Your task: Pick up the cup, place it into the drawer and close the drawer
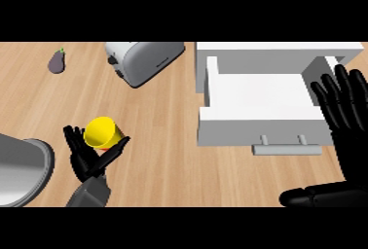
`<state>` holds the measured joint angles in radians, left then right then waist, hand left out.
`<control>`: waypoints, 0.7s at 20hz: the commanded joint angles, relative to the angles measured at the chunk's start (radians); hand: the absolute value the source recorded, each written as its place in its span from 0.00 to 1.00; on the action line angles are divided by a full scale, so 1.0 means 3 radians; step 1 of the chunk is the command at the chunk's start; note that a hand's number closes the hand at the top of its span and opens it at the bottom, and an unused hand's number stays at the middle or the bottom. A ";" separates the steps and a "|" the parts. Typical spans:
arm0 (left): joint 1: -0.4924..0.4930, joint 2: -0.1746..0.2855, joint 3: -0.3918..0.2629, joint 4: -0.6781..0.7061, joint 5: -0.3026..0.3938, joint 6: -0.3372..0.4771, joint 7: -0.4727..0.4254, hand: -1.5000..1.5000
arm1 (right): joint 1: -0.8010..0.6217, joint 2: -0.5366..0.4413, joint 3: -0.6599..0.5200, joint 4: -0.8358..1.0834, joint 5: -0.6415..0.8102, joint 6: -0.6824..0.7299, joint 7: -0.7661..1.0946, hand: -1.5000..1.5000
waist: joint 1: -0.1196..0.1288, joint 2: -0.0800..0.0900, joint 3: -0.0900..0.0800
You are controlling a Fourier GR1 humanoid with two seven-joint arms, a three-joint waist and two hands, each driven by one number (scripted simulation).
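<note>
kitchen: toaster (144,61), eggplant (57,62), wooden counter (165,160)

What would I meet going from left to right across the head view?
Grey round vessel at the left edge → eggplant → yellow cup, with the left hand open around it → toaster → open white drawer → right hand, open with fingers up.

The counter (165,160) shows matt wood grain, the toaster (147,58) glossy metal, cup (101,131) and drawer (251,129) smooth, plastic-like.
</note>
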<state>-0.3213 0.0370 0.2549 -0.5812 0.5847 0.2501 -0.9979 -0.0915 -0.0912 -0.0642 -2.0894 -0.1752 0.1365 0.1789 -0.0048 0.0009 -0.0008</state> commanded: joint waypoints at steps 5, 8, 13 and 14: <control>-0.0290 0.0128 0.0120 0.0547 0.0020 -0.0633 -0.0363 1.00 | -0.0041 0.0037 0.0028 0.0010 0.0086 -0.0077 0.0018 0.00 | -0.0017 0.0007 -0.0001; -0.0360 0.0128 0.0122 0.0500 -0.0043 -0.0485 -0.0538 1.00 | -0.0114 0.0032 0.0058 -0.0031 0.0017 -0.0066 0.0123 0.00 | -0.0014 0.0007 -0.0001; -0.0299 0.0246 -0.0073 0.0591 -0.0281 -0.0792 -0.0480 1.00 | 0.0014 -0.0027 -0.0040 0.0010 0.0001 0.0048 -0.0079 0.00 | -0.0025 0.0007 -0.0001; -0.0163 0.0135 -0.0260 0.0480 -0.0415 -0.0883 -0.0506 1.00 | -0.0076 0.0080 0.0085 0.0043 0.0144 -0.0081 -0.0053 0.00 | 0.0005 0.0000 0.0000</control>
<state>-0.4077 0.0797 0.2528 -0.4289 0.5283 0.0901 -1.0880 -0.1155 -0.0907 -0.0675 -2.0786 -0.1691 0.1303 0.1806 -0.0081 0.0025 -0.0007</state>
